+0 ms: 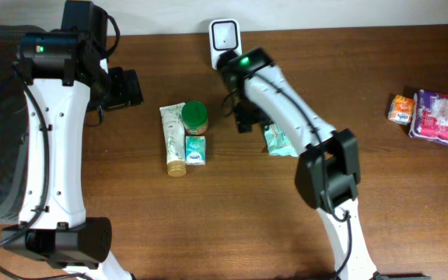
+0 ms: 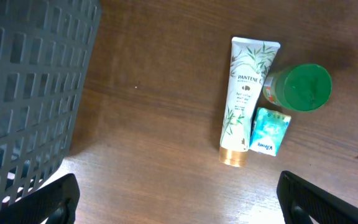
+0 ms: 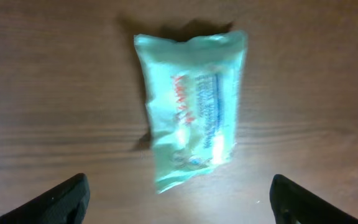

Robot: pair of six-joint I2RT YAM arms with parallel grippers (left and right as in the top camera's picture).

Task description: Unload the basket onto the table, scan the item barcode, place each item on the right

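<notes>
Found the left gripper (image 2: 179,202) spread wide and empty beside the basket (image 2: 30,93). Further right, found the right gripper (image 3: 182,200) wide too, holding nothing, poised over the pack (image 3: 191,106), flat on the table near the scanner (image 1: 224,35). Judged the pack light, soft, slick (crinkly film); best pinched across its narrow middle.

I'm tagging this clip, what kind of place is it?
Likely a mock checkout bench: a white scanner on the wooden table, a Pantene tube, a wipes pack, and a grey basket.
</notes>
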